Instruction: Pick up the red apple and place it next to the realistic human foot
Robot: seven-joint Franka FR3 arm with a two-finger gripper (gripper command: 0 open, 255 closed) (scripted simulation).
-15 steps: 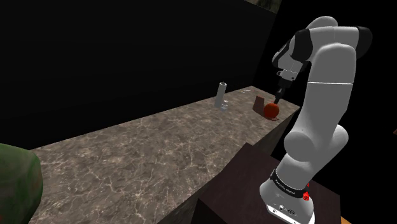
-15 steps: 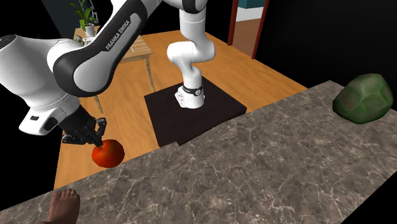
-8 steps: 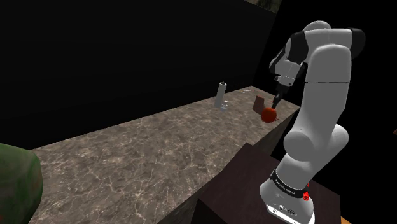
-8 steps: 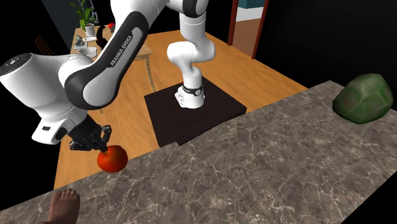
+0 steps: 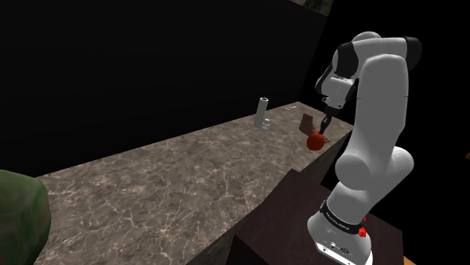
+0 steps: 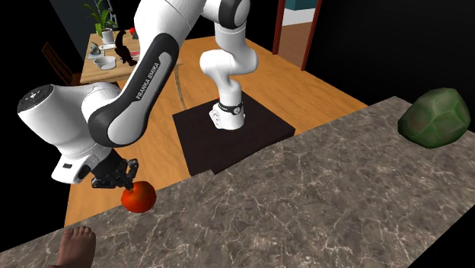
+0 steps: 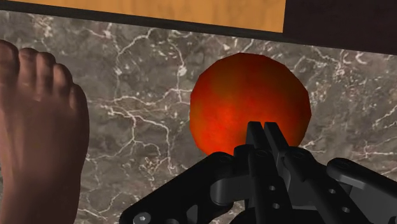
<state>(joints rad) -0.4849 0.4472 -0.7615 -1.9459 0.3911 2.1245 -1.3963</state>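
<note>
The gripper [image 6: 125, 181] has sunk over the last second, bringing the red apple [image 6: 138, 198] down to the edge of the marble counter [image 6: 304, 190]. Its fingers are pinched nearly together on the apple's top, which sits right under the tips. Release looks close, I judge: the foot [image 6: 74, 245] lies just to one side of the gripper, apart from the apple. Whether the apple already touches the stone is unclear, the hand masks the grip itself, and the picture's edge cuts off the foot.

The counter [image 6: 304, 198] looks like veined marble; the apple [image 7: 242, 102] seems smooth, faintly glossy.
</note>
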